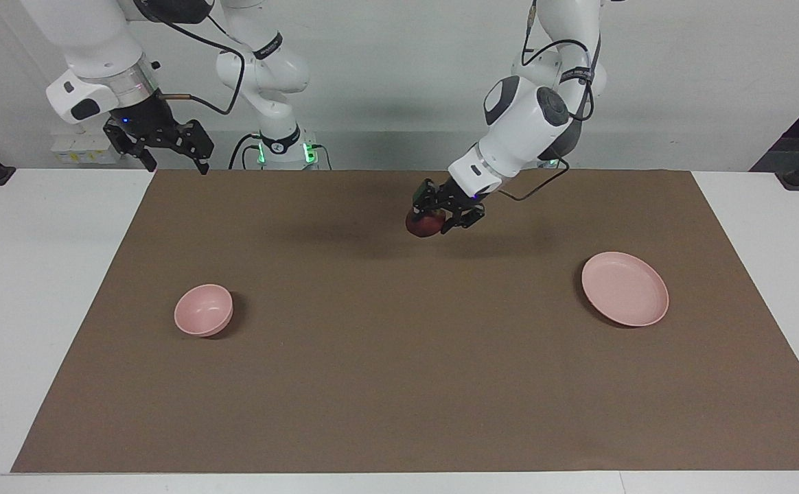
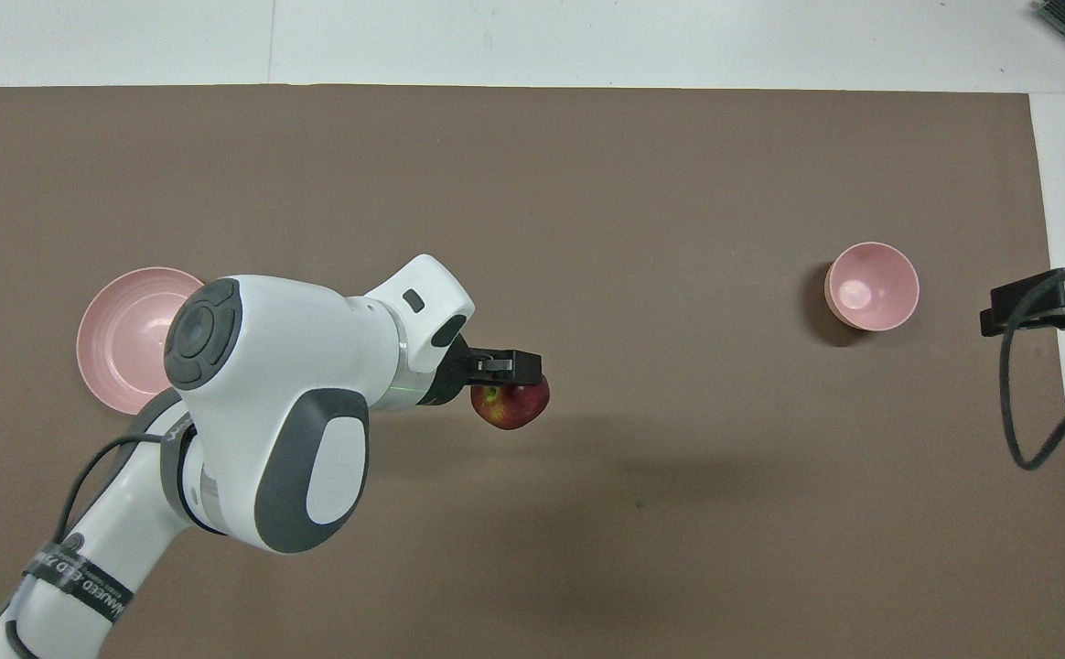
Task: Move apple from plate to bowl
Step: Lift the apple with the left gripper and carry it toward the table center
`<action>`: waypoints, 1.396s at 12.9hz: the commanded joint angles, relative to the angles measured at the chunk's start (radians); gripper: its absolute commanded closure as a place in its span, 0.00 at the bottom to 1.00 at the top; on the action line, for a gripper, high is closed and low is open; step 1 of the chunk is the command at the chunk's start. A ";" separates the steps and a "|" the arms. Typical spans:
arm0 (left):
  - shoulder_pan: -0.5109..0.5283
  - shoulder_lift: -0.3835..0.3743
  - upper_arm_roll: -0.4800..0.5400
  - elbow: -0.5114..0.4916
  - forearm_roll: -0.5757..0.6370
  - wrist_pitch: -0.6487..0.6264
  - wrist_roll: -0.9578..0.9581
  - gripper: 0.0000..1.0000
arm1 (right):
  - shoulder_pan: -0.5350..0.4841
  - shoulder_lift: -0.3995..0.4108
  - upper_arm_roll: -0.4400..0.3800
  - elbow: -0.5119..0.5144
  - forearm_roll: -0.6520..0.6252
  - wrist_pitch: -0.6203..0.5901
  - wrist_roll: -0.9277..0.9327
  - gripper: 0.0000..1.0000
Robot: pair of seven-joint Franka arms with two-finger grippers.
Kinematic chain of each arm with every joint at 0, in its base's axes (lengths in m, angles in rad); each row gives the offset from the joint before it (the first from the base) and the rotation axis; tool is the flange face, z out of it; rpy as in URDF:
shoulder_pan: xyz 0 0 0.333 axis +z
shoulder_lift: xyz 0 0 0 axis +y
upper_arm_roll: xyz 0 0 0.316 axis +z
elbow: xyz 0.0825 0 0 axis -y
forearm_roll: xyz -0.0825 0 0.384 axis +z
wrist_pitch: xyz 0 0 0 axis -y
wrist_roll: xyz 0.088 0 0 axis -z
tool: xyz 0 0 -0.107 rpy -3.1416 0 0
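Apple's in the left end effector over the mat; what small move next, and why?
Probably carry the apple on toward the bowl: the left end effector holds it raised over bare mat, the plate is empty, and the bowl lies at the right arm's end.

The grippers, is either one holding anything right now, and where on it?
The left gripper holds the apple by its sides, raised over the brown mat between plate and bowl. The right gripper holds nothing.
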 commanded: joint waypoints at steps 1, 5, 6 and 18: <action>-0.012 0.067 0.001 0.107 -0.055 0.005 -0.039 1.00 | -0.004 0.004 0.005 0.015 0.015 -0.014 0.012 0.00; 0.002 0.053 -0.014 0.109 -0.135 0.001 -0.026 1.00 | -0.004 0.004 0.005 0.014 0.015 -0.014 0.012 0.00; 0.011 0.047 -0.014 0.110 -0.135 -0.001 -0.026 1.00 | -0.004 0.004 0.005 0.015 0.016 -0.014 0.012 0.00; 0.099 0.023 -0.003 0.119 -0.240 -0.118 0.047 1.00 | 0.051 -0.056 0.014 -0.170 0.158 0.024 0.327 0.00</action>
